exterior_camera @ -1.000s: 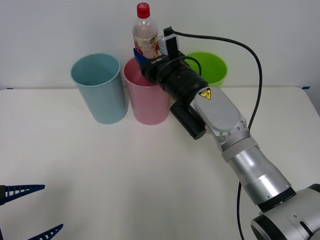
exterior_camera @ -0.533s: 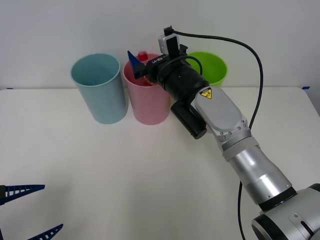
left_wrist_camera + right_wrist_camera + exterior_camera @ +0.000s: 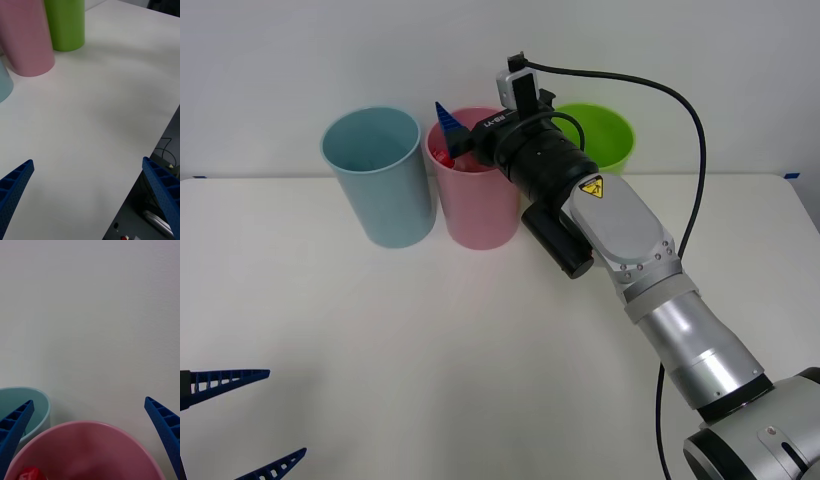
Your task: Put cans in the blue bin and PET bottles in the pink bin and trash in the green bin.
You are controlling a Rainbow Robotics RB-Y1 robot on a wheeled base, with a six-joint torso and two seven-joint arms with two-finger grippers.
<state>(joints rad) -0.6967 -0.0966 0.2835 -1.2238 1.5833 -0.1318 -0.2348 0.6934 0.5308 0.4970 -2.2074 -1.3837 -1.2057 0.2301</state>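
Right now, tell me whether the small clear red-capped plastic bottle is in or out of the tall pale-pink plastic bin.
In. Its red cap shows below the pink bin's rim, and the open right gripper hovers above it, empty.

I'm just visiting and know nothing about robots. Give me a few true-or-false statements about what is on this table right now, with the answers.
1. The right gripper is open above the pink bin. True.
2. The bottle stands on the table beside the bins. False: it is inside the pink bin, with its red cap showing just below the rim.
3. The pink bin stands between the blue bin and the green bin. True.
4. The left gripper is holding a can. False: it is open and holds nothing, low at the near edge of the table.
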